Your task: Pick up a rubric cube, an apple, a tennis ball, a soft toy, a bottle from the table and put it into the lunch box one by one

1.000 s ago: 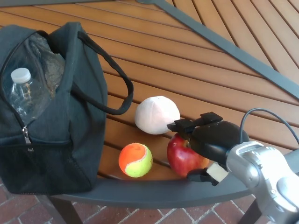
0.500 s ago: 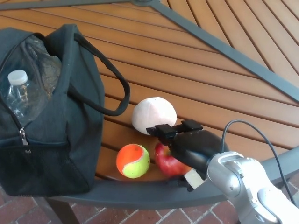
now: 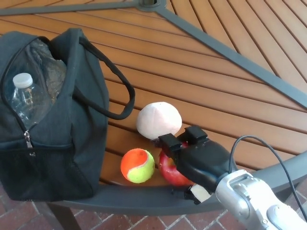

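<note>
The right hand (image 3: pixel 192 155) sits directly over the apple (image 3: pixel 171 171), and this is the relation that decides the coming move. The apple lies under and slightly to the left of the palm, near the front rim of the table (image 3: pixel 268 167). 2 fingers (image 3: pixel 169 142) reach past the top of the apple toward the soft toy (image 3: pixel 159 120), and the thumb seems to be low on the near side. Whether the fingers already press the apple I cannot tell, because the palm hides the contact. The apple is round, so it has no long axis to match. The left hand is not visible, so the right hand is clearly the nearer one.

The count: 1 apple, 1 ball (image 3: pixel 137 166) just beside the apple on its left, and 1 soft toy just behind both. 1 bottle (image 3: pixel 23 98) stands inside the open bag (image 3: pixel 72 143) at the left. I see 0 cubes; it may be hidden in the bag. I judge the apple is the thing the hand is closing around, and the bag lies well to its left.
</note>
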